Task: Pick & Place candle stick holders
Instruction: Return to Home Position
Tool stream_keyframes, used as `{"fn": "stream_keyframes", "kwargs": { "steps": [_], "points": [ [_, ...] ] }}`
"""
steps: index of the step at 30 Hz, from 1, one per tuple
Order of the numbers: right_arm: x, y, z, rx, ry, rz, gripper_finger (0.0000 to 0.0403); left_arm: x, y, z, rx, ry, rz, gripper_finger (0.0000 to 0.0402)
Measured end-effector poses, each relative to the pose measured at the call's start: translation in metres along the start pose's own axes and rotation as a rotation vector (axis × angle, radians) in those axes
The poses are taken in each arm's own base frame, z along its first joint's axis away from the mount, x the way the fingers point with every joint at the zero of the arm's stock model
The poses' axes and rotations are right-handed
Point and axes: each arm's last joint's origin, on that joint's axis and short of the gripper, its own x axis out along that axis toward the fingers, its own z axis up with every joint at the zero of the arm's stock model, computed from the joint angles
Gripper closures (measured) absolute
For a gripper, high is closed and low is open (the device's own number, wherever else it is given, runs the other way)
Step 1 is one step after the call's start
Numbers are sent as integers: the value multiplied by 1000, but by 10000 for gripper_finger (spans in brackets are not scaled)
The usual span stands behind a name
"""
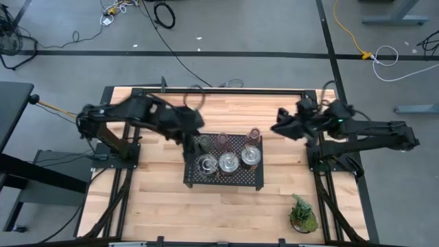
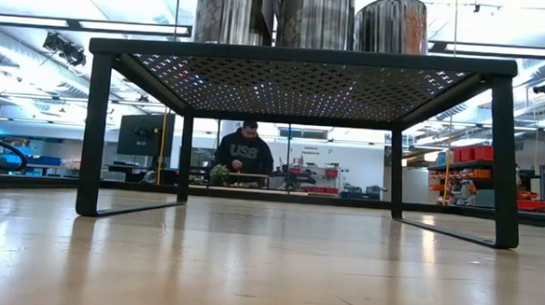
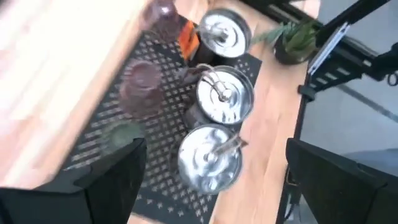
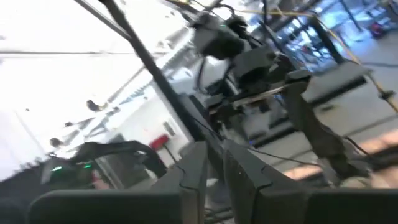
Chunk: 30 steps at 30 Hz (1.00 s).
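Left gripper (image 3: 212, 149) spread wide, empty; candle stick holders (image 3: 224, 99) stand just beyond its fingers (image 3: 112, 180). Right gripper (image 4: 216, 163) pinched together, empty, farther off.

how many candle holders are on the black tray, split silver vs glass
shiny silver round holders: 3
clear tinted glass cups: 3
total on the black perforated metal tray: 6
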Motion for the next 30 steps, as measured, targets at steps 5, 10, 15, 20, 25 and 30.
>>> {"fn": "stream_keyframes", "kwargs": {
  "steps": [5, 10, 15, 20, 25, 30],
  "points": [
    [-24, 19, 8, 55, 26, 107, 351, -43, 8, -16, 109, -39, 141, 16],
    [-60, 41, 12, 17, 19, 146, 352, -95, 16, -44, 147, -272, 442, 16],
    [-94, 48, 3, -31, 42, 44, 362, -126, 22, -74, 195, -354, 404, 16],
    [-121, 52, 0, -54, -24, -84, 368, -126, 52, -117, 75, -409, 393, 16],
    [-123, 37, -16, -35, 108, -258, 368, -82, 68, -159, 10, -526, 351, 16],
    [-115, 24, -27, -91, 88, -279, 363, -27, 81, -201, -41, -613, 264, 16]
  ]
}}
